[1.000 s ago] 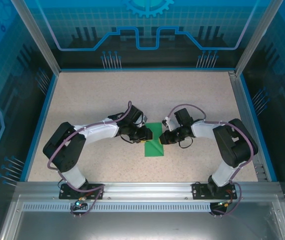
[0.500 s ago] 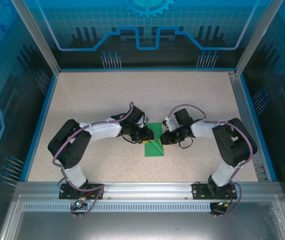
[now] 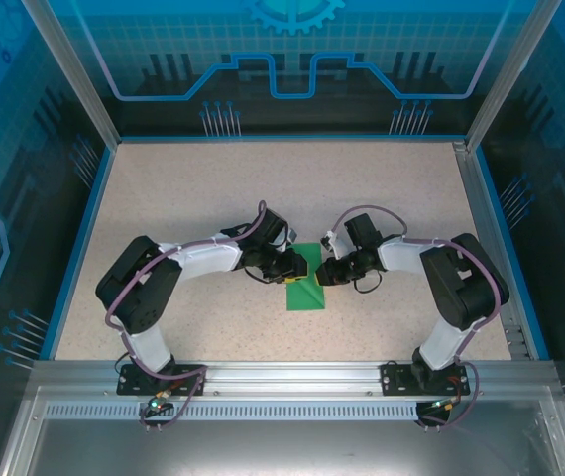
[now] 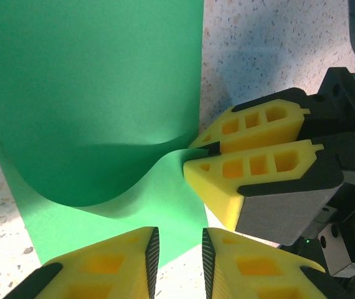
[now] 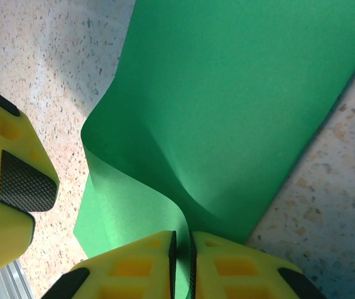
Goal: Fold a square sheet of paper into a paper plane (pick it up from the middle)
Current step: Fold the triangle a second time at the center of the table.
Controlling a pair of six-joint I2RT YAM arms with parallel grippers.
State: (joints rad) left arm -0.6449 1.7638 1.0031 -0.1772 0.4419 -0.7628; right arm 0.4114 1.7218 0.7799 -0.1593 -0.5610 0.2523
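The square sheet of paper [image 3: 307, 291] is bright green and lies on the speckled table between both arms, showing as a narrow upright rectangle. In the left wrist view the paper [image 4: 103, 93] has its upper layer curling up off the lower one. My right gripper [image 3: 322, 273] is at the paper's right edge, shut on the lifted layer [image 5: 246, 93], which runs between its pads [image 5: 182, 240]. My left gripper [image 3: 300, 266] hovers over the paper's left side, and in its own view the gripper [image 4: 180, 255] is open, with paper and table showing in the gap. No paper plane shape is formed.
The table [image 3: 213, 198] is ringed by a blue rim and metal posts [image 3: 69, 74]. A metal rail [image 3: 282, 382] runs along the near edge by the arm bases. In the left wrist view the right gripper's yellow fingers [image 4: 252, 149] sit very close on the right.
The left arm has drawn in and its gripper has slid slightly right, closer to the paper and the right gripper. The right gripper keeps its pinch in place.
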